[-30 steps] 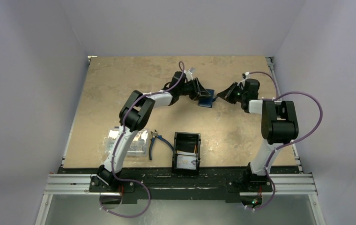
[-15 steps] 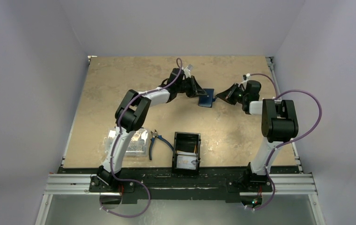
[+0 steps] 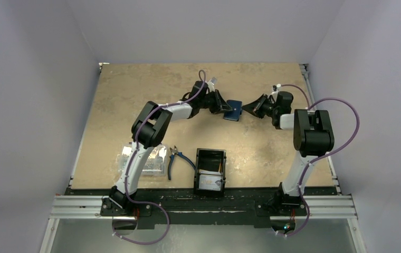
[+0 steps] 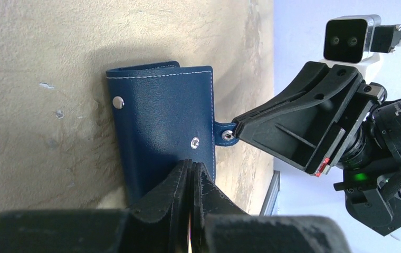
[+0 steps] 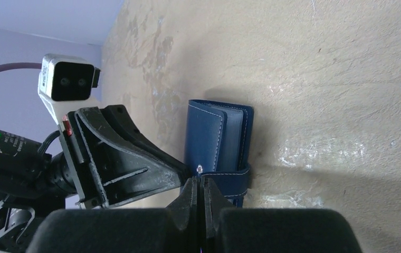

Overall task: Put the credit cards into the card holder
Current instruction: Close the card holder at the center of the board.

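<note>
The card holder [image 3: 234, 110], a navy wallet with steel snaps, lies at the table's far middle between both grippers. In the left wrist view the card holder [image 4: 161, 121] has my shut left gripper's tips resting on its top face. My right gripper [image 5: 199, 182] is shut on the card holder's snap strap [image 5: 230, 179], whose stud shows just past the fingertips. In the top view the left gripper [image 3: 223, 108] and the right gripper [image 3: 246, 109] face each other across it. A pale credit card [image 3: 209, 182] lies in the black tray [image 3: 210, 156] near the front edge.
Blue-handled pliers [image 3: 176, 159] lie left of the tray. A clear plastic box [image 3: 145, 161] sits partly under the left arm at the front left. The right gripper's fingers [image 4: 293, 126] reach in from the right in the left wrist view.
My left gripper has closed on top of the card holder. Both grippers and the card holder have stayed about where they were.
</note>
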Tool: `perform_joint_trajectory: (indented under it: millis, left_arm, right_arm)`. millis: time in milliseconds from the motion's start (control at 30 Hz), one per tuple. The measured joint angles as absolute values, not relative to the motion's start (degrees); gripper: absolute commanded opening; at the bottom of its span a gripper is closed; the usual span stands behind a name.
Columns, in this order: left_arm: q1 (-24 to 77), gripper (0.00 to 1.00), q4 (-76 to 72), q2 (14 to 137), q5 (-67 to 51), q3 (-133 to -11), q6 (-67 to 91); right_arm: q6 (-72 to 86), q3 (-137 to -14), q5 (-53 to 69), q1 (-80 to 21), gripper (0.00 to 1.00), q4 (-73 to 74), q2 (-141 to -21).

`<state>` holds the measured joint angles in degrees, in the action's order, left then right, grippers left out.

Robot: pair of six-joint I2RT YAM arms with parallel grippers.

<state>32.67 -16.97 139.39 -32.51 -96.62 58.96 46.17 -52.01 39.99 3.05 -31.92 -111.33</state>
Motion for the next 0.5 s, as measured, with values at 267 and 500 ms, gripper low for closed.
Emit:
perform_joint_trajectory:
  millis: [267, 500]
  left_arm:
    - [32.77, 0.0, -14.76, 139.39, -31.53, -97.54, 58.74]
    - [32.82, 0.0, -13.67, 139.39, -31.31, -98.1, 58.24]
  right_arm:
    - [51.44, -52.03, 41.63, 3.07, 0.0, -37.15, -114.34]
    - [54.7, -52.4, 42.68, 3.05, 0.0, -39.66, -116.22]
